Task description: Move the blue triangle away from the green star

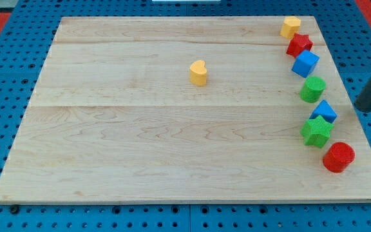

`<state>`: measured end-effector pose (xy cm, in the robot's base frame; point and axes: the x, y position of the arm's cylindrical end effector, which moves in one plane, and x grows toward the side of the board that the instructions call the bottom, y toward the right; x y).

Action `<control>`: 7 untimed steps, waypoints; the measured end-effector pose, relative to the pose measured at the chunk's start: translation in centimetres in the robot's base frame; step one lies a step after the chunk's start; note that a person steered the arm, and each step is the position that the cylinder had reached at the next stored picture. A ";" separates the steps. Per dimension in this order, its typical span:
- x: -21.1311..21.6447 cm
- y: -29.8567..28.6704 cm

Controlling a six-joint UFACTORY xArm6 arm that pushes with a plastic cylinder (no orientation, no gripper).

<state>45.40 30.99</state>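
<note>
The blue triangle [325, 111] lies near the board's right edge, touching the upper right side of the green star [316, 131] just below it. My tip [364, 109] is at the view's right, off the board's right edge, to the right of the blue triangle with a gap between them. The dark rod slants up to the view's right edge.
Down the wooden board's [140, 129] right side run a yellow block [291, 26], a red star [299, 45], a blue cube [305, 63], a green cylinder [313, 89] and, at the bottom, a red cylinder [338, 157]. A yellow heart [198, 73] sits near the upper middle.
</note>
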 end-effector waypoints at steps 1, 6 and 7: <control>0.0 0.0; 2.6 -11.2; 2.5 -10.7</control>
<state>47.93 20.33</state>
